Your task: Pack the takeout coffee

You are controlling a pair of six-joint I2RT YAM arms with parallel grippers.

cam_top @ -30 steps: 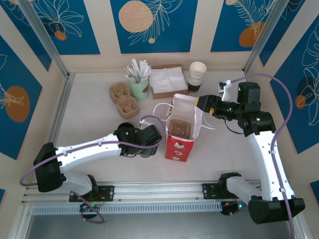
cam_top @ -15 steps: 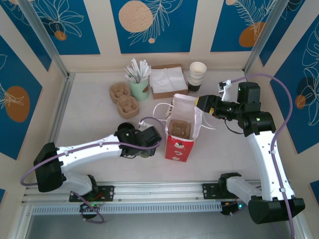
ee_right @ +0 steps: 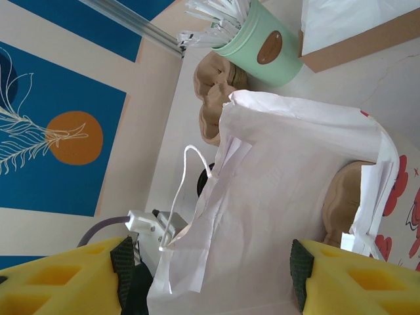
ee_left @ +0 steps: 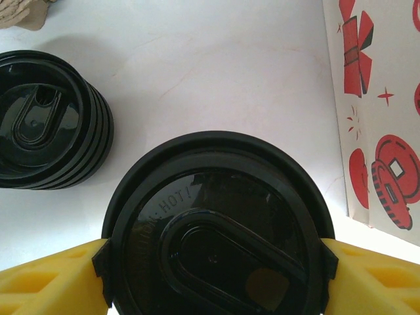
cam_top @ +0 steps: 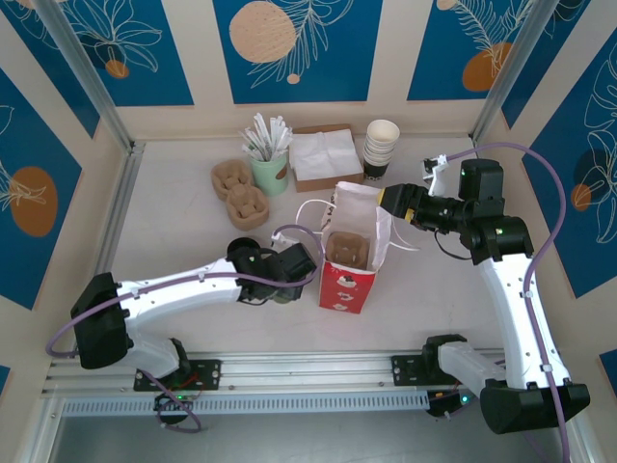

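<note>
— Left arm is beside the red-and-white bag [cam_top: 345,280]. How far along is the packing?
— Only the brown carrier is packed yet. The bag stands open, with the right gripper [ee_right: 211,262] spread wide at its rim.
— And the takeout coffee [ee_left: 216,223]?
— It sits on the table [cam_top: 174,231] beside the bag, glossy black lid [ee_left: 197,190] on. The left gripper [ee_left: 215,262] is clamped across that lid.

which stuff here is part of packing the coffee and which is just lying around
Part of the job: takeout coffee, in the left gripper; red-and-white bag; brown carrier inside it.
Lying about: stack of black lids; mint cup of white sticks; napkin box; stacked paper cups; spare brown carriers.
</note>
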